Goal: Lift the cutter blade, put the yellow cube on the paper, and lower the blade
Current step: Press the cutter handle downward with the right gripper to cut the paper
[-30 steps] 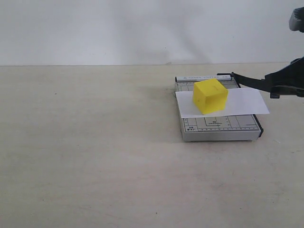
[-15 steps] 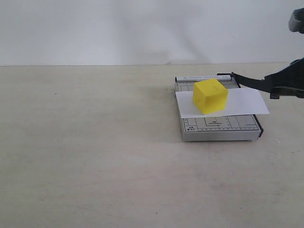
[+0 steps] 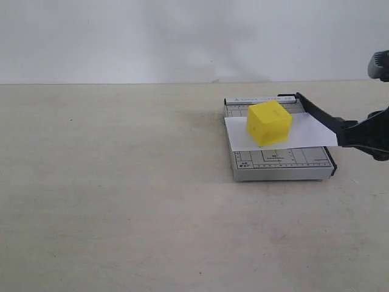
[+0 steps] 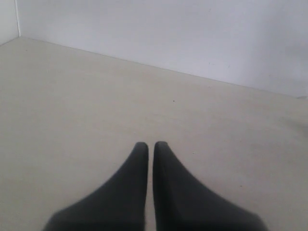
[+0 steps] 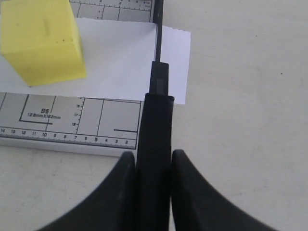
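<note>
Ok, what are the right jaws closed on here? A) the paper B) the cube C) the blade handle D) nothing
C: the right wrist view shows the jaws pressed against both sides of the black blade handle, while the cube sits apart on the paper.

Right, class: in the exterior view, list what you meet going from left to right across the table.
Bare table → yellow cube → cutter blade → right pincer, shut on the blade's handle.

Matt yellow cube, smooth white paper
</note>
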Controlling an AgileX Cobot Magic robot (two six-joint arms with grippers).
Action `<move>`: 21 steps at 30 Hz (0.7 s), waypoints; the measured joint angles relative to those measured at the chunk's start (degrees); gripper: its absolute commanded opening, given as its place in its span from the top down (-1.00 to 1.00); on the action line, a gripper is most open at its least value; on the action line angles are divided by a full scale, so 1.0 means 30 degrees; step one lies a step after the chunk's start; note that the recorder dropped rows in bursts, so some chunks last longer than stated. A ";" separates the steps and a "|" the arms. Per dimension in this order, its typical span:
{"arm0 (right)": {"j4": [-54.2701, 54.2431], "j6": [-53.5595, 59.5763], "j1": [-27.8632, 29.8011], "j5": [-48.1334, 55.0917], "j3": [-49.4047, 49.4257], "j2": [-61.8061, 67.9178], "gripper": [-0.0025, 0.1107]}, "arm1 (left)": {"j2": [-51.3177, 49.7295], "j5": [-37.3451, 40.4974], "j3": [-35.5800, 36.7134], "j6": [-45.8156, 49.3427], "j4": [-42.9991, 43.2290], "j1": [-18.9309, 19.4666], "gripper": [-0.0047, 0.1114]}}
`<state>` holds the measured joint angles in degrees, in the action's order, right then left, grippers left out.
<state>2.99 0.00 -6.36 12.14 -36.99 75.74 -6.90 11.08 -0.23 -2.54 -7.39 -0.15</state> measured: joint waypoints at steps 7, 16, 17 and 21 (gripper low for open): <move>-0.0142 0.0000 0.0000 -0.1492 0.1156 0.0003 0.96 | 0.0000 0.0000 0.0000 0.0000 -0.0039 0.0000 0.84; -0.0476 0.0000 0.0000 -0.2254 0.1667 0.0075 0.96 | 0.0000 0.0000 0.0000 0.0000 -0.0037 0.0000 0.84; -0.0477 0.0000 0.0000 -0.2254 0.1667 0.0075 0.96 | 0.0000 0.0000 0.0000 0.0000 -0.0037 0.0000 0.84; -0.0561 0.0000 0.0000 -0.2437 0.1881 0.0075 0.96 | 0.0000 0.0000 0.0000 0.0000 -0.0037 0.0000 0.84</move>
<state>1.31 0.00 -6.36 4.83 -31.35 75.97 -6.90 11.08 -0.23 -2.54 -7.50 -0.15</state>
